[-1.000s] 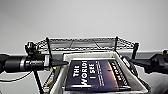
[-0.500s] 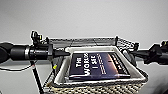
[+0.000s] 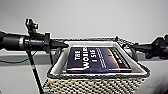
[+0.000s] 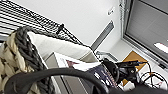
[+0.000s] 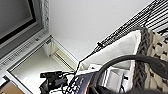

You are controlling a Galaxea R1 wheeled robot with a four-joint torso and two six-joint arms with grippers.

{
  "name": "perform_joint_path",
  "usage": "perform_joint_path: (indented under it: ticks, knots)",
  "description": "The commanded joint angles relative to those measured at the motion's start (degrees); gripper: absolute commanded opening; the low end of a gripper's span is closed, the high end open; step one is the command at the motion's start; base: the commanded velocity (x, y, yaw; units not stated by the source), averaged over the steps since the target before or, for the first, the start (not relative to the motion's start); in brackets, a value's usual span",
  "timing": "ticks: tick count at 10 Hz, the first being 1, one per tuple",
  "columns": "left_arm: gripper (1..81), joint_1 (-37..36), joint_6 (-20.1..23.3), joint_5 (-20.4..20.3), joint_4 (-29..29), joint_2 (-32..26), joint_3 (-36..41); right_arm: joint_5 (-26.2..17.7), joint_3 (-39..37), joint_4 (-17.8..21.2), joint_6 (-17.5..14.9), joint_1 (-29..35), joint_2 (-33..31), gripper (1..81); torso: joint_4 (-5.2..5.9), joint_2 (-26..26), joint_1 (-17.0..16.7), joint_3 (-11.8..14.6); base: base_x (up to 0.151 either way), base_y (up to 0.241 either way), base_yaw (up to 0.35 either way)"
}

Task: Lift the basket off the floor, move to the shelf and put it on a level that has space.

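The cream woven basket (image 3: 100, 83) with its dark rim hangs between my two arms, a dark-covered book (image 3: 97, 60) lying inside it. My left gripper (image 3: 63, 45) meets the basket's left end at the rim. My right gripper (image 3: 135, 46) meets the right end. Just behind the basket, at rim height, runs the black wire edge of the shelf's top level (image 3: 100, 39). In the left wrist view the braided rim (image 4: 25, 47) and a dark loop handle (image 4: 57, 73) sit close to the camera. The right wrist view shows the rim (image 5: 143, 50) and a loop handle (image 5: 120, 61) as well.
A pale wall rises behind the shelf. A thin black pole with a red band (image 3: 33, 70) stands at the left, below my left arm. The shelf's wire grid (image 4: 37, 22) passes above the basket in the left wrist view, near a ceiling corner and a window frame (image 4: 147, 27).
The basket has risen in the head view with both arms; its woven front now shows below the rim. The shelf's top edge has stayed about where it was.
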Motion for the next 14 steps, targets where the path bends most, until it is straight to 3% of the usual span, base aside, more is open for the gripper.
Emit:
perform_joint_path:
  ticks: [1,6,14]
  knots:
    - [1.0,-10.5,1.0,-3.3,-1.8,2.7,-4.4,0.8,-4.2,0.9,2.7,11.4,3.3,1.0,0.00,0.0,0.0,0.0,0.000,0.000,0.000]
    - [1.0,-12.3,1.0,-3.2,-3.8,6.2,-10.5,-0.7,-10.2,1.3,4.7,14.4,6.7,1.0,0.00,0.0,0.0,0.0,0.000,0.000,0.000]
    - [1.0,-18.1,1.0,0.4,-8.2,9.3,-18.3,-4.2,-19.3,1.2,8.6,21.3,12.5,1.0,0.00,0.0,0.0,0.0,0.000,0.000,0.000]
